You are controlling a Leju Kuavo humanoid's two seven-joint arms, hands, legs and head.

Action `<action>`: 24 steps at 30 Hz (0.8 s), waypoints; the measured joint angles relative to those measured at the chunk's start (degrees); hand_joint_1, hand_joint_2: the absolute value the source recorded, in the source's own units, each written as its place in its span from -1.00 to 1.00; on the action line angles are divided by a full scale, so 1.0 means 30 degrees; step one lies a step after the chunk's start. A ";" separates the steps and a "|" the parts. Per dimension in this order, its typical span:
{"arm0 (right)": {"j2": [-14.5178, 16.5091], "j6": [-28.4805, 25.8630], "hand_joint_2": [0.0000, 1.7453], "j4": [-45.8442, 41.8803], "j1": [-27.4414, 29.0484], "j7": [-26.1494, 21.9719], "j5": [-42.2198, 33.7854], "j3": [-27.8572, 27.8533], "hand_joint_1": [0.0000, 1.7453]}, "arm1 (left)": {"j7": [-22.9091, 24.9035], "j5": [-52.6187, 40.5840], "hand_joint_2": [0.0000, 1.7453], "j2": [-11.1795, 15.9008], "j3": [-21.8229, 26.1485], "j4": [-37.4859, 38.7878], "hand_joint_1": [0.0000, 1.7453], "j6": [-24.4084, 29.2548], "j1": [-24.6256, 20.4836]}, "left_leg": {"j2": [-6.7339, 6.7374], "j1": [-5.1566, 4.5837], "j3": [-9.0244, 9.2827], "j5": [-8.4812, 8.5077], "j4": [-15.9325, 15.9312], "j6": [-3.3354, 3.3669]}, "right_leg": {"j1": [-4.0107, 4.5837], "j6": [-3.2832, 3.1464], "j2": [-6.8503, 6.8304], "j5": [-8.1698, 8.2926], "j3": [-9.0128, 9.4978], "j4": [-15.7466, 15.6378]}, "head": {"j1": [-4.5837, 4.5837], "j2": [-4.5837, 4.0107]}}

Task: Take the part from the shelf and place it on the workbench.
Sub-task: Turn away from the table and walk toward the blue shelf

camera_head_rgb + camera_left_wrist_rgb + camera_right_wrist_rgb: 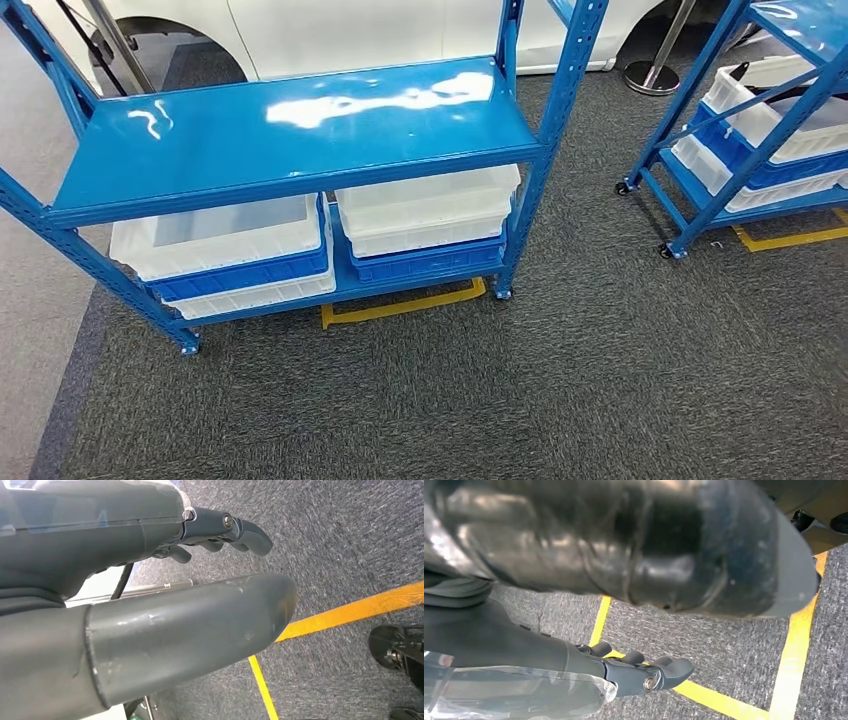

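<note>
While both hang over carpet | left hand [210, 555] empty, fingers apart | right hand [634, 630] likewise | shelf [300, 130] bare-topped

Bins [428, 225] side by side on the lower level of the near shelf [300, 125], second shelf [770, 120] to its right.

- right hand [644, 630] hangs over grey carpet [724, 645], holding nothing
- thick grey thumb [704, 550] apart from dark fingers [664, 672]
- yellow floor tape [794, 650] lines meet at a corner on the carpet
</note>
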 joint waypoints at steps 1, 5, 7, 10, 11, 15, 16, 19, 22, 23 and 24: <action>-0.0002 0.0000 -1.00 -0.0002 -0.0016 0.0000 0.0002 -0.0002 -1.00 | 0.0002 0.0000 -1.00 -0.0005 0.0000 0.0000 -1.00 0.0002 0.0001 | 0.0094 0.0050 0.0134 0.0090 -0.0213 0.0119 | 0.0036 0.0038 -0.0251 -0.0212 -0.0117 0.0328 | 0.0013 0.0000; -0.0009 0.0009 -1.00 -0.0004 -0.0080 0.0000 0.0011 -0.0006 -1.00 | 0.0005 0.0004 -1.00 -0.0013 0.0004 0.0000 -1.00 0.0002 0.0088 | 0.0514 0.0024 0.0351 0.0088 -0.0430 0.0325 | 0.0073 0.0091 -0.1074 -0.2040 -0.2390 0.4411 | 0.0035 0.0004; -0.0007 0.0013 -1.00 -0.0004 -0.0066 0.0000 0.0020 -0.0006 -1.00 | 0.0016 0.0007 -1.00 -0.0011 0.0007 0.0000 -1.00 0.0004 0.0089 | 0.0601 -0.0003 0.0424 -0.0079 -0.0322 0.0281 | 0.0047 0.0123 -0.1096 -0.1560 -0.2832 0.4797 | 0.0031 0.0002; -0.0022 0.0015 -1.00 -0.0002 0.0005 0.0000 0.0029 -0.0017 -1.00 | 0.0027 0.0007 -1.00 -0.0016 0.0007 0.0000 -1.00 0.0007 0.0084 | 0.0586 -0.0020 0.0584 -0.0481 -0.0044 0.0059 | 0.0058 -0.0019 -0.0942 0.0406 -0.1337 0.1435 | 0.0037 0.0002; -0.0029 0.0015 -1.00 0.0000 0.0005 -0.0004 0.0029 -0.0024 -1.00 | 0.0031 0.0007 -1.00 -0.0016 0.0009 0.0000 -1.00 0.0009 0.0079 | 0.0582 -0.0029 0.0585 -0.0605 0.0031 -0.0055 | 0.0092 -0.0117 -0.0883 0.0632 -0.0990 0.0701 | 0.0037 0.0002; -0.0026 0.0018 -1.00 0.0000 -0.0069 -0.0009 0.0033 -0.0046 -1.00 | 0.0042 0.0007 -1.00 -0.0005 0.0015 -0.0009 -1.00 0.0018 0.0030 | 0.0632 -0.0027 0.0676 -0.0892 0.0098 -0.0459 | 0.0158 -0.0534 -0.0989 0.0499 -0.0711 0.0258 | 0.0028 0.0000; -0.0017 0.0016 -1.00 -0.0002 -0.0052 -0.0007 0.0037 -0.0049 -1.00 | 0.0040 0.0007 -1.00 -0.0005 0.0015 -0.0016 -1.00 0.0020 0.0017 | 0.0847 -0.0038 0.0607 -0.1090 0.0388 -0.0552 | 0.0110 -0.0648 -0.1094 0.0479 -0.0611 0.0163 | 0.0009 0.0002; -0.0005 0.0016 -1.00 -0.0004 0.0046 -0.0007 0.0048 -0.0057 -1.00 | 0.0042 0.0013 -1.00 -0.0022 0.0016 -0.0029 -1.00 0.0029 -0.0005 | 0.1721 0.0077 -0.0945 -0.2512 0.3415 -0.0883 | 0.0037 -0.0887 -0.1438 0.0340 -0.0357 0.0017 | -0.0031 0.0004; -0.0006 0.0036 -1.00 -0.0004 0.0085 -0.0007 0.0049 -0.0057 -1.00 | 0.0045 0.0025 -1.00 -0.0024 0.0022 -0.0029 -1.00 0.0044 0.0031 | 0.1932 0.0219 -0.2535 -0.2563 0.5533 -0.1061 | 0.0031 -0.0870 -0.1676 0.0066 -0.0076 0.0025 | -0.0029 0.0004; -0.0005 0.0046 -1.00 -0.0004 0.0083 -0.0007 0.0049 -0.0057 -1.00 | 0.0047 0.0027 -1.00 -0.0024 0.0022 -0.0029 -1.00 0.0047 0.0054 | 0.1948 0.0237 -0.2406 -0.1859 0.4907 -0.1054 | 0.0022 -0.0839 -0.1717 -0.0039 0.0080 0.0026 | -0.0031 0.0002; -0.0004 0.0057 -1.00 -0.0004 0.0082 -0.0007 0.0051 -0.0057 -1.00 | 0.0051 0.0031 -1.00 -0.0022 0.0024 -0.0029 -1.00 0.0049 0.0070 | 0.2001 0.0241 -0.1934 -0.0898 0.3584 -0.0998 | 0.0016 -0.0795 -0.1758 -0.0163 0.0258 0.0019 | -0.0031 0.0000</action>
